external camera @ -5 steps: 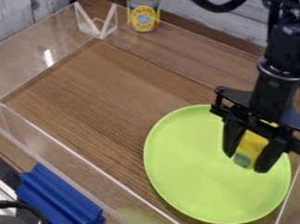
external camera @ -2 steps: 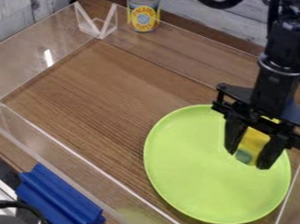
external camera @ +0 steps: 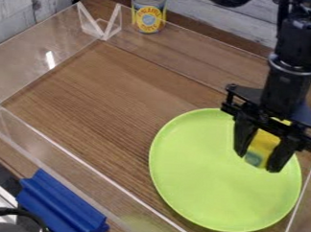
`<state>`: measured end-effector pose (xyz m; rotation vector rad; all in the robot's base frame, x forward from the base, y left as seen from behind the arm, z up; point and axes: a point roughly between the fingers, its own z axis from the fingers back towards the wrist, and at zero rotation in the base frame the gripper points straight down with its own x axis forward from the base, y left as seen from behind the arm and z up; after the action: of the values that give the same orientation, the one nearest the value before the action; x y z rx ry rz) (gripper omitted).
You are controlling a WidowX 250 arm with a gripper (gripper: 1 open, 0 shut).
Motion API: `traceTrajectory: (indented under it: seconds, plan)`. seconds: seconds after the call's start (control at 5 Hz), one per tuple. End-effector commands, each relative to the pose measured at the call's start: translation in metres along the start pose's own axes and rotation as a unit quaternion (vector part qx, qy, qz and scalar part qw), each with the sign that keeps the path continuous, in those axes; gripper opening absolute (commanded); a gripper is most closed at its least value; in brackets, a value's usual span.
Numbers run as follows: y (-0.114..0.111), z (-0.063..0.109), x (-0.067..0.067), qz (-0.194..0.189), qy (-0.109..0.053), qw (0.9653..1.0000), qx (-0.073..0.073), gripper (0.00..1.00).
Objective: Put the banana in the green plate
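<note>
- Here, clear walls (external camera: pixel 45 61) are fencing the wooden table (external camera: pixel 121 88), leaving its left and middle bare.
- The green plate (external camera: pixel 194 182) is sitting near right, close to the right wall.
- The gripper (external camera: pixel 261 166) is pointing down over the plate's right part, clamping the banana (external camera: pixel 260 150) between its fingers.

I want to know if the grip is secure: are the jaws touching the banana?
Touching. The camera view shows the gripper with its jaws closed against both sides of the banana, above the green plate.
</note>
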<state>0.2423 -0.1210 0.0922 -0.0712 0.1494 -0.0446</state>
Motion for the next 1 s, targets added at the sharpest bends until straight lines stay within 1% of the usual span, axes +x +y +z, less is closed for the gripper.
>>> traceTrajectory:
  seconds: [0.0, 0.6, 0.8]
  plan:
    - [-0.002, 0.015, 0.009, -0.008, -0.024, 0.9996, -0.013, 0.0]
    - [0.004, 0.016, 0.024, -0.035, -0.022, 0.999, -0.015, 0.0]
    - [0.002, 0.015, 0.026, -0.043, -0.022, 0.9987, -0.017, 0.0]
